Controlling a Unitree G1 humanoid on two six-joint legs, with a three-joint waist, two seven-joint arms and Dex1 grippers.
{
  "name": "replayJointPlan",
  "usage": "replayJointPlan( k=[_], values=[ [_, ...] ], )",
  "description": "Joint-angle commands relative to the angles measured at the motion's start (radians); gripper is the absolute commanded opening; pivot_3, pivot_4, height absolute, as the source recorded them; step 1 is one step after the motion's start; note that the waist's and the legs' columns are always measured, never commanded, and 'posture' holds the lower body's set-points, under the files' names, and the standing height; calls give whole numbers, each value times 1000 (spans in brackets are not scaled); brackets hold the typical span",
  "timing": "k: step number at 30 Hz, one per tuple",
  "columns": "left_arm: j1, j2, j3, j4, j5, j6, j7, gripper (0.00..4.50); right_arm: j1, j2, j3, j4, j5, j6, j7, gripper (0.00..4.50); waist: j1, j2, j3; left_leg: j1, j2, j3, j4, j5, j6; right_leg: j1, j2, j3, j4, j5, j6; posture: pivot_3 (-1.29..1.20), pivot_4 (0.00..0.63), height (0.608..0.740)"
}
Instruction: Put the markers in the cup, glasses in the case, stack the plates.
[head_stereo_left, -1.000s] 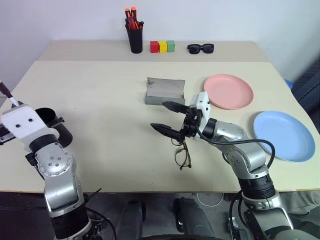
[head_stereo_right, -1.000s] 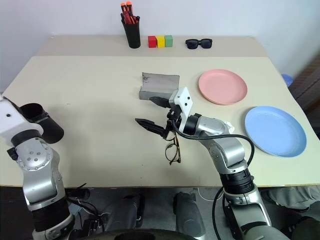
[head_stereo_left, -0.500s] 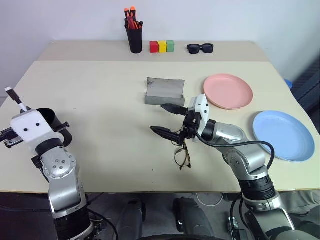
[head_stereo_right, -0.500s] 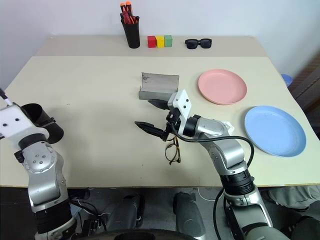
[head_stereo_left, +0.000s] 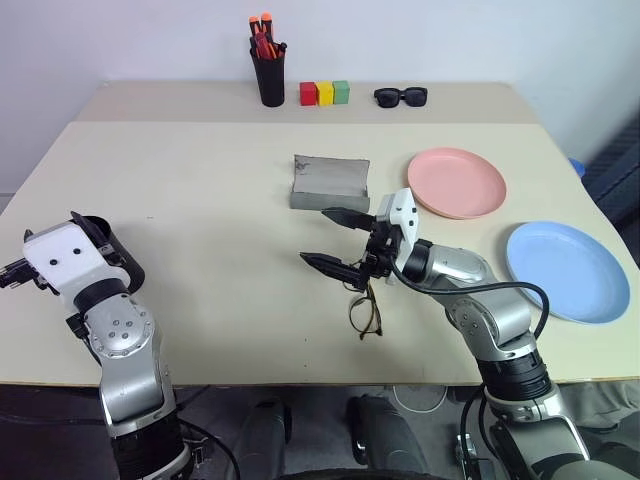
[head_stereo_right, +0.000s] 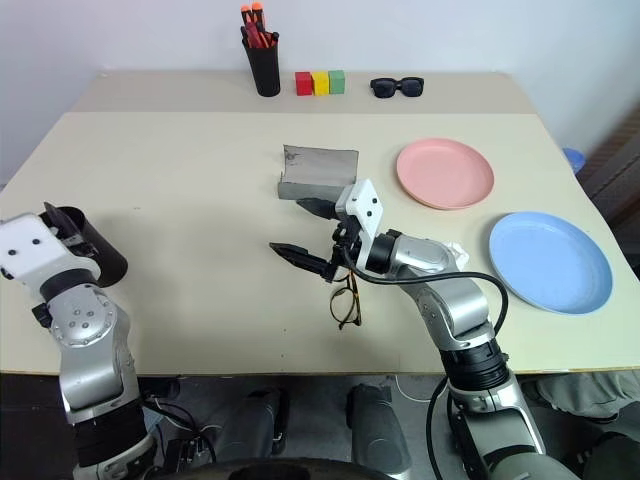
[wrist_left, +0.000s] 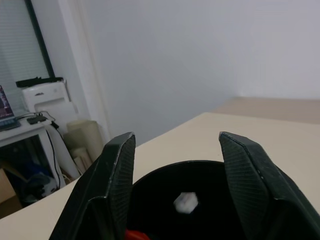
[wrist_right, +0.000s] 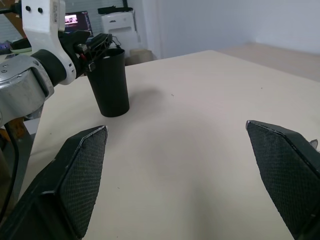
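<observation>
The black cup stands at the table's near left corner. My left gripper hovers open just over its mouth. Down inside the cup lie the markers: a white end and a red one. At mid-table my right gripper is open and empty, pointing left, just above the wire-framed glasses on the tabletop. The grey case lies open behind it. To the right the pink plate and the blue plate rest apart.
Along the back of the table stand a black pen holder with orange-red pens, three coloured blocks and black sunglasses. The cup stands near the table's left edge.
The white marker that stuck up from my left gripper has dropped into the cup, and the left fingers have opened. My right arm has kept still.
</observation>
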Motion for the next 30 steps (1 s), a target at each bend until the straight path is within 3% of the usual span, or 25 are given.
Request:
replayJointPlan(
  k=[1, 6, 9, 11, 18, 25, 30],
  values=[
    [-94, 43, -27, -39, -55, 1, -66, 2667, -5, -2, -18, -35, 10, -14, -5, 4500, 2, 0, 0, 0, 0, 0, 0, 0, 0, 0, 0, 0, 0, 0, 0, 0, 150, 740],
    [-264, 157, -167, 19, -190, 152, -340, 2667, -13, -10, -55, -29, 9, -5, -46, 4500, 1, 0, 0, 0, 0, 0, 0, 0, 0, 0, 0, 0, -1, 0, 0, 0, 150, 740],
    [-340, 255, -287, 122, -230, 287, -524, 3571, -18, -28, -72, -25, -2, -6, -62, 4500, -4, 0, 0, 0, -1, 0, 0, 0, 0, 0, 0, 0, 0, 0, 0, 0, 150, 740],
    [-406, 302, -380, 233, -248, 329, -654, 4465, -17, -46, -87, -24, -6, -6, -72, 4500, -8, 1, 0, 0, -1, 1, -1, 0, 0, 0, 0, 0, 0, 0, 0, 0, 150, 740],
    [-722, 318, -600, 803, -204, 146, -1010, 4465, 25, -102, -128, -54, -29, -6, -105, 4500, -4, 1, 0, -1, 0, 0, -1, 0, 0, -1, 1, 0, -1, 0, 0, 0, 150, 740],
    [-980, 246, -643, 1324, -140, -101, -1148, 4465, 185, -239, -238, -216, 6, 54, -100, 4500, 0, 1, 1, -5, -1, 1, -2, -1, 3, -4, 0, 0, -2, -1, 1, 0, 150, 740],
    [-1077, 201, -640, 1539, -104, -196, -1247, 4465, 345, -357, -359, -301, 19, 78, -79, 4500, 0, 1, 1, -13, -2, 0, 0, -2, 4, -10, -1, -1, -2, -1, 2, 0, 150, 740]
  ],
)
